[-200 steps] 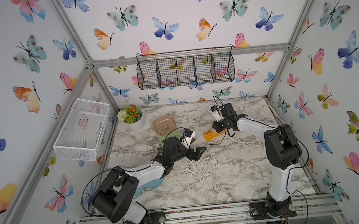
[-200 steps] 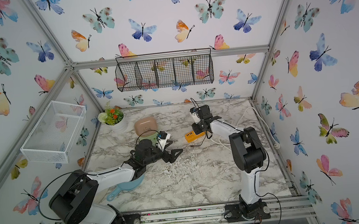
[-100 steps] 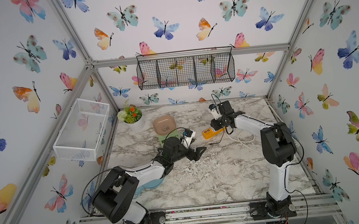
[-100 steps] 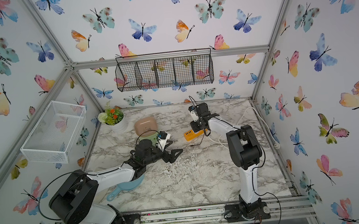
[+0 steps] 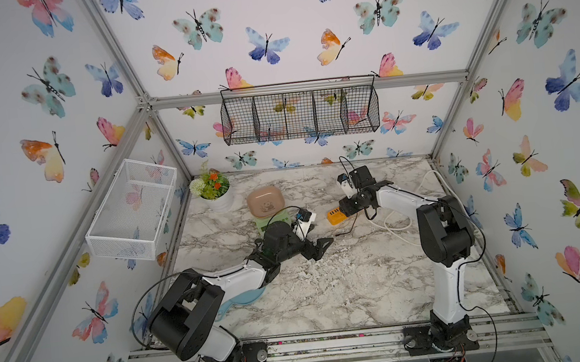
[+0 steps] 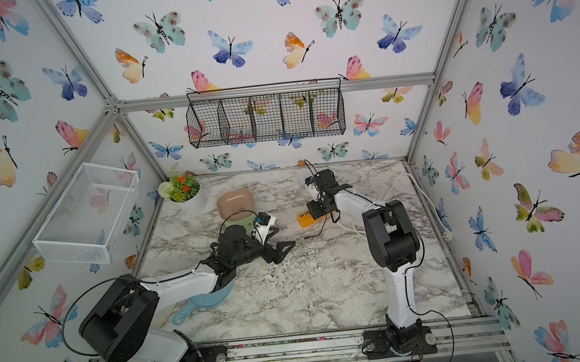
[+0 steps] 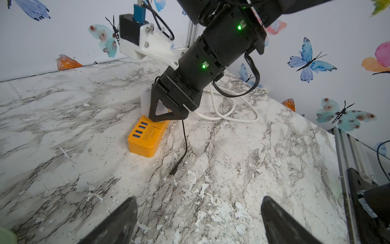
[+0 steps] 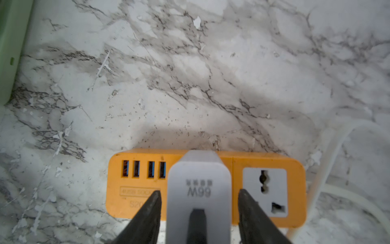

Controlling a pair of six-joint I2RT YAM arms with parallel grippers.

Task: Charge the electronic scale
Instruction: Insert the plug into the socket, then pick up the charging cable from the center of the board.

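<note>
A lab robot cell: aluminium frame [image 5: 309,89], butterfly-papered walls [image 5: 268,29], marble tabletop [image 5: 345,291]

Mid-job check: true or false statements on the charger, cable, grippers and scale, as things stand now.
1. The white charger sits in the orange power strip. True.
2. The right gripper is clamped on the charger. False: its jaws stand open either side of it.
3. The black cable's free end lies on the table. True.
4. The left gripper holds the cable. False: it is open and empty.
5. The scale is bare on top. False: a tan bowl sits on it.
</note>
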